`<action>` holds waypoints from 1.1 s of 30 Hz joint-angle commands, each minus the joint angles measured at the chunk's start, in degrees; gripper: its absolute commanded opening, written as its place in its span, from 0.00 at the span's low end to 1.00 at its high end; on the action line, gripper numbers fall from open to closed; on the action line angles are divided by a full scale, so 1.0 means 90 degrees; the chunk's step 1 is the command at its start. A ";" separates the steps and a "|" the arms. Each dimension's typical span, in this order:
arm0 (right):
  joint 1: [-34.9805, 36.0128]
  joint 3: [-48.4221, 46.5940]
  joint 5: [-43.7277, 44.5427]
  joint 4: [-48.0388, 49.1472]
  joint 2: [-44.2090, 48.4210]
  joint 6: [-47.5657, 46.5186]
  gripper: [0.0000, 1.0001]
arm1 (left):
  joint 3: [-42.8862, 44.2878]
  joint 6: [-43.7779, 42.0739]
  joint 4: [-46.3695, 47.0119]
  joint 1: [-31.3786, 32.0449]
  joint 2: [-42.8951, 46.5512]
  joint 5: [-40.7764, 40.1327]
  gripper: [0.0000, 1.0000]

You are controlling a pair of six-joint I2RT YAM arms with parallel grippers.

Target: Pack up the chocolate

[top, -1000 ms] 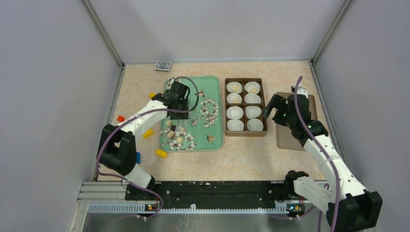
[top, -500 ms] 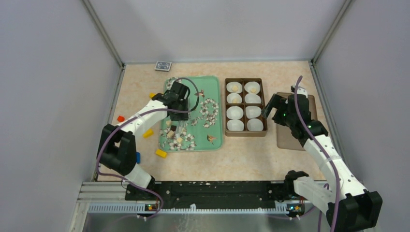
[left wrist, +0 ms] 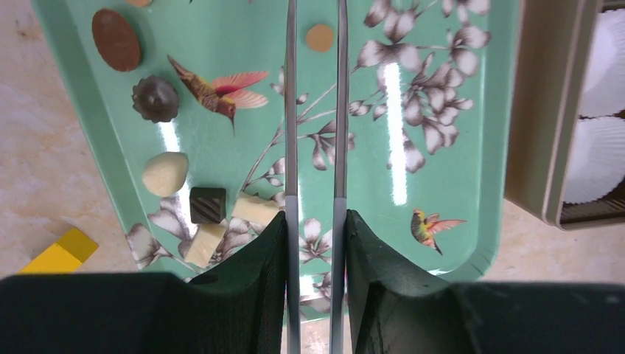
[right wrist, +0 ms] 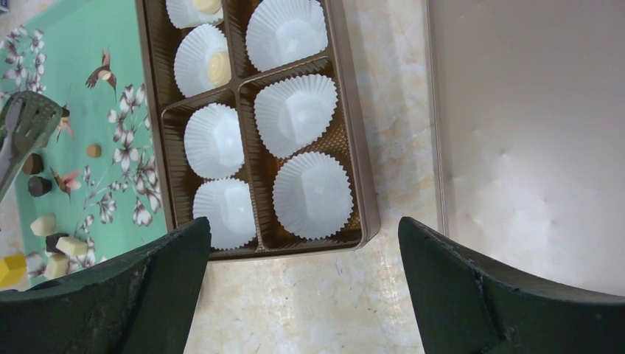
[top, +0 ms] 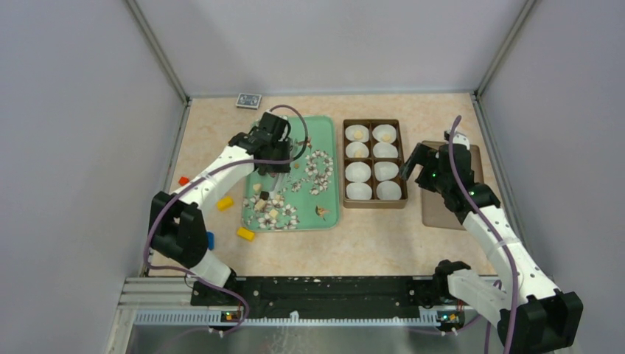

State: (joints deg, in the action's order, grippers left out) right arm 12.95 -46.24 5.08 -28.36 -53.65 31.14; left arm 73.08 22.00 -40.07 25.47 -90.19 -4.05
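Observation:
Several chocolates lie on the left part of the green tray [left wrist: 472, 147]: a brown oval [left wrist: 116, 39], a dark fluted one [left wrist: 155, 99], a cream one [left wrist: 164, 173], a dark square [left wrist: 207, 204], cream squares [left wrist: 256, 209] and a small tan disc [left wrist: 320, 37]. My left gripper [left wrist: 315, 221] is shut on metal tongs [left wrist: 291, 110] whose arms stand slightly apart above the tray, with the tan disc between them; a slotted tip of theirs is in view. It shows over the tray's far left [top: 270, 141]. The brown box [top: 374, 162] has white paper cups, three with cream chocolates. My right gripper [right wrist: 304, 243] is open and empty by the box's near right corner.
The box's tan lid [right wrist: 531, 133] lies right of the box, under my right arm. Yellow blocks [top: 225, 203] [top: 245, 234], a red block [top: 183, 180] and a blue one [top: 210, 240] lie left of the tray. A small card pack [top: 248, 100] sits at the back. Walls enclose three sides.
My left gripper with the tongs has moved a little toward the far end of the tray and turned. The right arm has not moved.

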 commanded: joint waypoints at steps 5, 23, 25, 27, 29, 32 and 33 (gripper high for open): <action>0.0001 -0.0413 0.0408 -0.0023 0.0103 -0.0148 0.96 | 0.1150 -0.0297 0.0165 0.0828 -0.0017 0.0278 0.16; -0.0007 -0.0418 0.0654 -0.0197 0.0278 -0.0177 0.96 | 0.2721 -0.0315 0.0381 0.2048 -0.1374 0.0748 0.16; -0.0013 -0.0427 0.0715 -0.0257 0.0317 -0.0204 0.96 | 0.2862 -0.0344 0.0472 0.2151 -0.1567 0.0813 0.17; -0.0008 -0.0438 0.0779 -0.0298 0.0375 -0.0233 0.96 | 0.3035 -0.0352 0.0518 0.2237 -0.1772 0.0893 0.17; -0.0006 -0.0430 0.0851 -0.0362 0.0439 -0.0267 0.96 | 0.3186 -0.0373 0.0564 0.2297 -0.1975 0.0965 0.17; -0.0013 -0.0429 0.0905 -0.0433 0.0499 -0.0276 0.96 | 0.3420 -0.0374 0.0607 0.2357 -0.2297 0.1085 0.17; -0.0007 -0.0429 0.0909 -0.0456 0.0503 -0.0289 0.96 | 0.3474 -0.0381 0.0630 0.2360 -0.2427 0.1110 0.17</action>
State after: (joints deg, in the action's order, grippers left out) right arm 12.95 -47.35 11.40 -31.68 -50.52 29.56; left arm 100.14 19.31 -38.35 46.46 -109.43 3.92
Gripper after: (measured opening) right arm 0.959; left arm 0.354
